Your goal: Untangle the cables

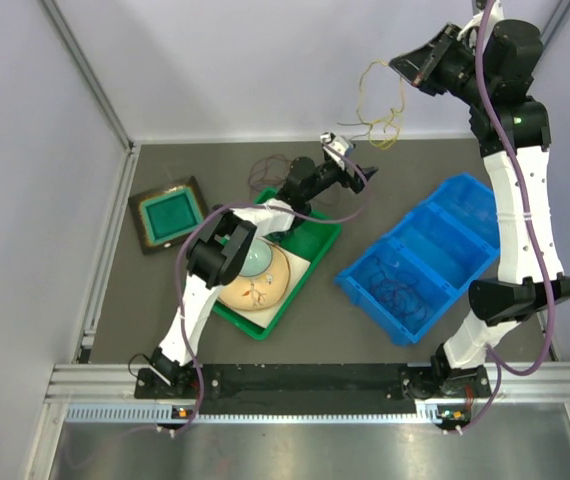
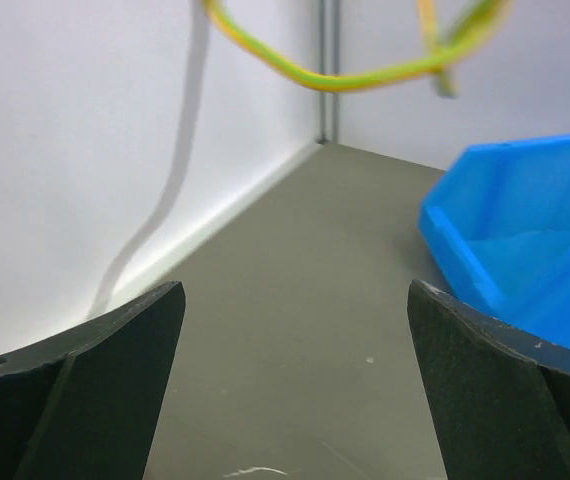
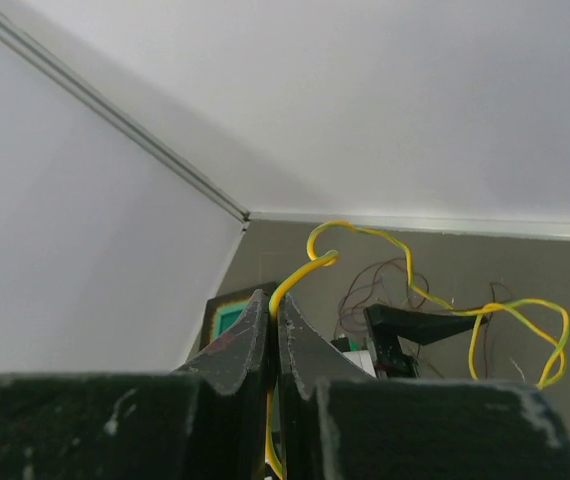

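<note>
Grey tabletop is lying inside white walls, with a metal rail (image 1: 295,380) running along the near edge where both arms are bolted. Just beyond it, a green tray (image 1: 315,240) is holding a pale round dish (image 1: 255,282). To its right a blue bin (image 1: 420,215) is sitting with a thin dark cable (image 1: 400,290) coiling in its nearer end. A dark square tray with a green inside (image 1: 168,213) is resting to the left.

Reaching over the green tray, the left gripper (image 2: 293,300) is hovering with its jaws spread wide and nothing between them. Thin dark cables (image 1: 268,172) are lying loose on the table beside it, near the back wall.

Farthest and highest, the right gripper (image 3: 273,300) is clenching the yellow cable (image 2: 365,78) partway along. That cable is dangling in loops in front of the back wall, above the left gripper and apart from its fingers.
</note>
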`<state>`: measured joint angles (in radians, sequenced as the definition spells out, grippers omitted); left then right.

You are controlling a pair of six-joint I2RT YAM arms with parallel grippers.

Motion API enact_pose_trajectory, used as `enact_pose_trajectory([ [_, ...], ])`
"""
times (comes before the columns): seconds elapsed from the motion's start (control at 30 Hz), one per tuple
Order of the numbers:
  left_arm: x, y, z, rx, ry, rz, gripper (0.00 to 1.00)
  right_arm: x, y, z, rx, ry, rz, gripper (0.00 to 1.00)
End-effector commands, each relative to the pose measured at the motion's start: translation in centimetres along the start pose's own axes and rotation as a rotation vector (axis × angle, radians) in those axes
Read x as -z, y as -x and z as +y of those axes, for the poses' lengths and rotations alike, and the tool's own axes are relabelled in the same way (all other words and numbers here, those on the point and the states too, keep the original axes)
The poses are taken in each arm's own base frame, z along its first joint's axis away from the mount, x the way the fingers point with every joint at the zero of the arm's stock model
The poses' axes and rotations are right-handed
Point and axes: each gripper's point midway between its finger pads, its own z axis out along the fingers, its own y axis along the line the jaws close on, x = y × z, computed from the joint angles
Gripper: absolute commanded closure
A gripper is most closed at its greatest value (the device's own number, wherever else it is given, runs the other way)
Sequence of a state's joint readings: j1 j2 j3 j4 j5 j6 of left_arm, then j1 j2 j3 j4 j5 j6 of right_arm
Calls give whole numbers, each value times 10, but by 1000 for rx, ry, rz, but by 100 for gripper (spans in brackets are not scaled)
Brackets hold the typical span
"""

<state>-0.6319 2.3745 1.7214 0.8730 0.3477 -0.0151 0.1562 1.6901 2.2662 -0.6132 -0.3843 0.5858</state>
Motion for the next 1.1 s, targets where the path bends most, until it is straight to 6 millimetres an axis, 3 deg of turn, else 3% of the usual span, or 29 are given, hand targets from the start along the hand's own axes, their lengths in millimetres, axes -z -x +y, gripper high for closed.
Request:
enact_pose_trajectory([
  [0.0,10,34,17,-107,76,-114,3,19,25,32,34,82,-80,100],
  [0.17,28,43,11,-43,-35,-130,4,19,21,31,30,82,-71,100],
  [0.33,29,42,16,-51,-28,-132,3,20,19,32,25,90,-68,100],
  [0.5,16,48,25,-23,-15,-151,3,22,20,35,34,101,-74,100],
  [0.53,13,38,26,-10,-15,-131,3,23,20,37,35,104,-73,100],
  [0.57,7,47,28,-18,-16,-148,3,23,21,37,36,104,-75,100],
  [0.63,1,41,33,-12,-1,-143,3,24,20,37,36,105,-74,100],
  [0.7,-5,51,39,-20,15,-165,3,25,21,38,36,107,-78,100],
  [0.73,-8,45,39,-19,11,-154,3,24,19,37,33,105,-74,100],
  [0.77,-15,59,39,-31,-1,-178,4,24,19,37,30,106,-75,100],
  [0.83,-22,41,34,-11,-32,-138,4,21,16,37,29,111,-69,100],
  [0.87,-27,49,31,-13,-46,-154,4,21,16,37,25,109,-68,100],
  [1.07,-38,46,26,7,-54,-168,9,15,12,37,12,118,-54,100],
])
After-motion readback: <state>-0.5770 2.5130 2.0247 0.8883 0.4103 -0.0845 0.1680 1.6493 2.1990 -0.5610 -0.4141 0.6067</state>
